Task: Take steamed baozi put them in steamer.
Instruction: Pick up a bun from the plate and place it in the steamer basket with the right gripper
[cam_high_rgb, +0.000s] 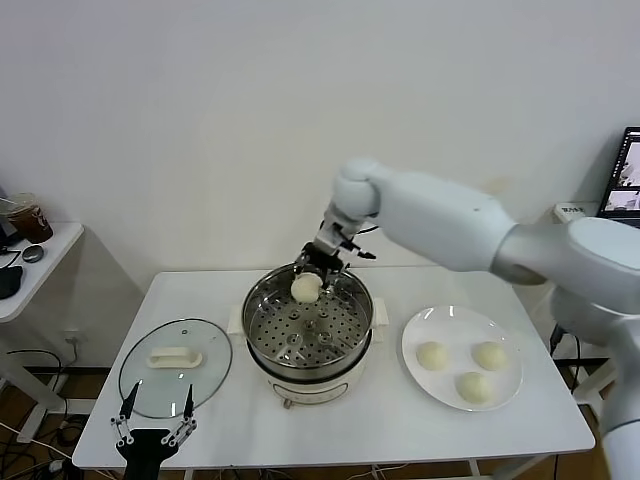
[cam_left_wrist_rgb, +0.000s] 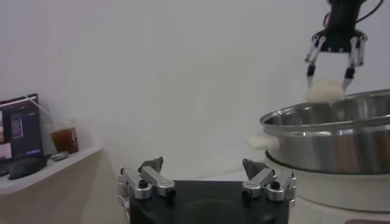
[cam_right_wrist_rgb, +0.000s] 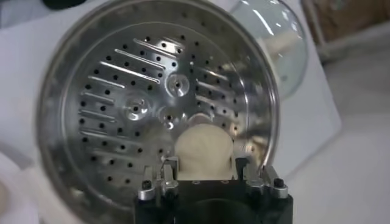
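Observation:
One steamed baozi (cam_high_rgb: 306, 288), a smooth cream-white bun, hangs between the fingertips of my right gripper (cam_high_rgb: 308, 280) just above the back rim of the steamer (cam_high_rgb: 300, 368). In the right wrist view that bun (cam_right_wrist_rgb: 204, 149) fills the gap between the fingers (cam_right_wrist_rgb: 167, 170), over the perforated steel tray (cam_right_wrist_rgb: 122, 91), which holds nothing else. Three more baozi (cam_high_rgb: 431, 354) (cam_high_rgb: 490, 354) (cam_high_rgb: 474, 387) lie on the white plate (cam_high_rgb: 445, 322) right of the steamer. My left gripper (cam_high_rgb: 155, 425) is parked open at the table's front left edge, holding nothing.
A round glass lid (cam_high_rgb: 205, 385) with a white handle lies flat left of the steamer, just beyond my left gripper. A small side table with a drink cup (cam_high_rgb: 28, 215) stands off the left end. A monitor (cam_high_rgb: 625, 170) stands at the far right.

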